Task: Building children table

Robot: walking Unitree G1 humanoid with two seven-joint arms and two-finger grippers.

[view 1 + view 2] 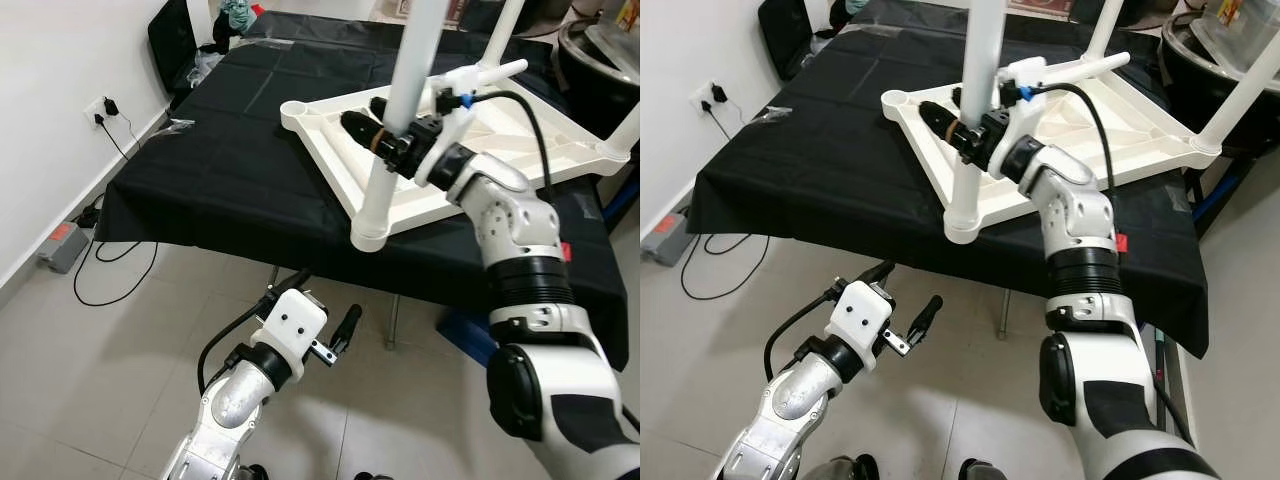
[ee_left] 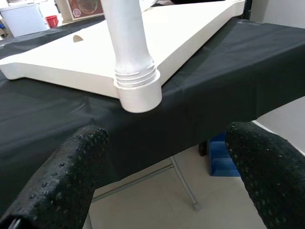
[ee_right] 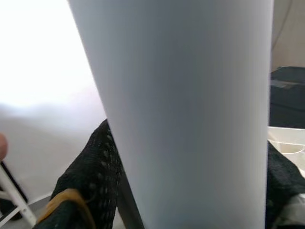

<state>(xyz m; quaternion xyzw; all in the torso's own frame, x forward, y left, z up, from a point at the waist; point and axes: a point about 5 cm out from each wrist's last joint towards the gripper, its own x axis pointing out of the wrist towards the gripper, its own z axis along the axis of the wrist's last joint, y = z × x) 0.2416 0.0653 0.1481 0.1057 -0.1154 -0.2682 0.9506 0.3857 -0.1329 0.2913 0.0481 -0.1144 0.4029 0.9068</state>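
Observation:
The white children's table [image 1: 330,160] lies upside down on a black-covered table [image 1: 220,170], its legs pointing up. The near-corner leg [image 1: 400,90] stands in its socket [image 1: 370,237], with thread rings showing above the socket [image 2: 138,93]. My right gripper [image 1: 372,118] reaches over the tabletop and is shut on this leg, which rises between the fingers [image 3: 90,162]. My left gripper [image 1: 325,297] hangs low over the floor in front of the table's edge, open and holding nothing; its two fingers [image 2: 62,176] frame the socket from below.
Two more white legs [image 1: 500,35] [image 1: 622,125] stand at the right-hand corners, and the back-left corner socket [image 1: 293,108] has no leg. A wall outlet [image 1: 105,108], cables and a power strip [image 1: 62,245] are on the left. A blue box [image 1: 470,335] sits under the table.

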